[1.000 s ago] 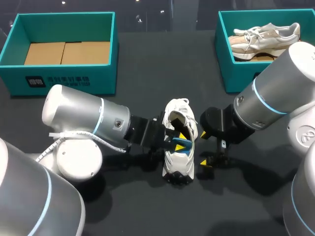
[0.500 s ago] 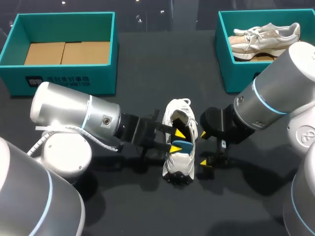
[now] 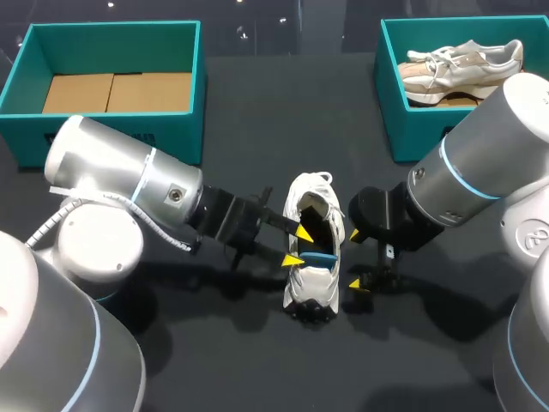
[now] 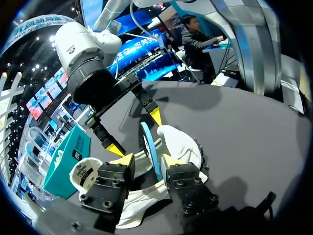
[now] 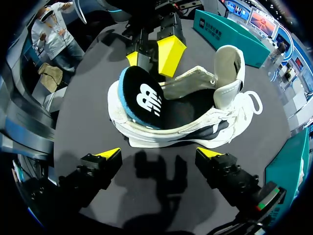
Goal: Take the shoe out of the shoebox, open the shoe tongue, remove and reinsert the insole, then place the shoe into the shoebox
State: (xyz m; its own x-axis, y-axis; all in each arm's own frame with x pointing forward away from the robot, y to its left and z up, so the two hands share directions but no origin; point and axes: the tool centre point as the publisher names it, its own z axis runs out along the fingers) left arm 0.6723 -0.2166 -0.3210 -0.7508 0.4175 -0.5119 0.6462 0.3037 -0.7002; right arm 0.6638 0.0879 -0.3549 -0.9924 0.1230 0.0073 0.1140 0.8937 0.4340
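White mesh sneaker upright on the black table, between both claws.
Its black, blue-edged insole, bearing a white logo, juts from the heel. The left gripper gapes astride the insole's edge, not pinching. The right gripper is spread wide and empty. The teal shoebox carries white print.

Exhibition hall: banners, display screens

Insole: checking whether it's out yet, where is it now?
Head view, table centre: the insole stands up out of the heel end of the white sneaker, just ahead of the left gripper, the right gripper opposite.
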